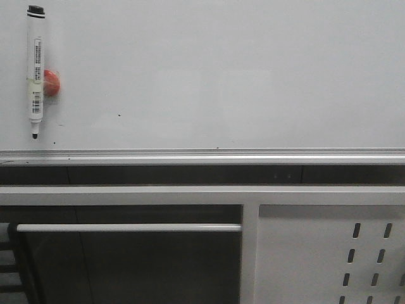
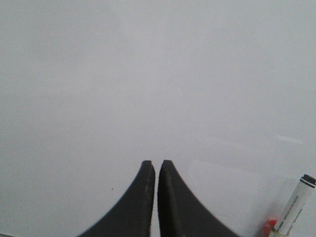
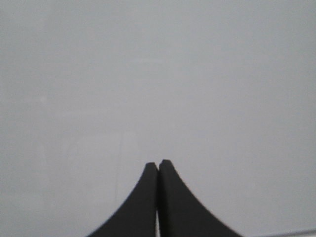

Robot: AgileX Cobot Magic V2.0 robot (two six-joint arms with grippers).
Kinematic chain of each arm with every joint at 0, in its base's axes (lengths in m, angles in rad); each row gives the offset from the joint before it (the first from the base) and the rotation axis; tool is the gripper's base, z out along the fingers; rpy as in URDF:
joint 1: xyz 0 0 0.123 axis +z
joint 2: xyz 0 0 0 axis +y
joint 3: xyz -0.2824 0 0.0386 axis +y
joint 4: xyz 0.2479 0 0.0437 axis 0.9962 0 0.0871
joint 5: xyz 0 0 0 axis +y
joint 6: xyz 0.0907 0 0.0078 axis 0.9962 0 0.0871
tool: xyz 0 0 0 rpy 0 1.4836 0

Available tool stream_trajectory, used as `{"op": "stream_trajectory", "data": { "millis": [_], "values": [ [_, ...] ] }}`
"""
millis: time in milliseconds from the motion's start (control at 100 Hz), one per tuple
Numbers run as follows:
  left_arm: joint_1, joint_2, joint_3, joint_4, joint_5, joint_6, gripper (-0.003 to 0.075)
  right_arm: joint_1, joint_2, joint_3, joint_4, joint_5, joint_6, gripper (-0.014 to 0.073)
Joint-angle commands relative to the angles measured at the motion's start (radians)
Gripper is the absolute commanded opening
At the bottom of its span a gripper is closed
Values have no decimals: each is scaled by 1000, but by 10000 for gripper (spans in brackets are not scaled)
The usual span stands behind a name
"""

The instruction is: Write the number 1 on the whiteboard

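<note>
2 claws, both closed w/ nothing held: left claw (image 2: 156, 164) & right claw (image 3: 158, 163), fingers touching, facing whiteboard (image 1: 221, 76). Marker (image 1: 35, 69) hangs on board's far left, long axis vertical, tip down, beside red magnet (image 1: 51, 82). Can't see number 1 anywhere.

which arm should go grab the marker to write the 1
Left, probably. The marker hangs on the whiteboard's left side, and it shows beside the left gripper in the left wrist view. The right gripper sees only bare board. Both are shut and empty.
</note>
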Motion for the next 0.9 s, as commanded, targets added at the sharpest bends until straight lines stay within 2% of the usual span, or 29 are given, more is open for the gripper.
{"op": "stream_trajectory", "data": {
  "millis": [0,110,210,340,480,550,720,810,890],
  "values": [
    [0,-27,21,-6,-78,-16,-18,-6,-19,28,1,-193,4,-71],
    [0,-27,21,-36,-80,-18,-18,-6,-17,28,11,-290,4,-71],
    [0,-27,19,-130,-115,-40,-18,-6,-17,28,18,-295,4,-71],
    [0,-27,5,-131,-181,-40,-18,-6,-17,28,19,-326,7,-71],
    [0,-27,-40,-72,-107,-40,-18,-6,-17,23,57,-324,41,-71],
    [0,-22,-82,-9,-41,-40,-18,-6,-17,-15,57,-200,117,-71],
    [0,35,-233,42,180,-40,-18,-6,24,-205,46,268,106,-71],
    [-19,91,-322,42,264,-40,-18,-6,82,-311,38,446,54,-71],
    [-58,147,-381,42,276,-40,-18,-6,140,-395,38,569,49,-71]
  ]
}}
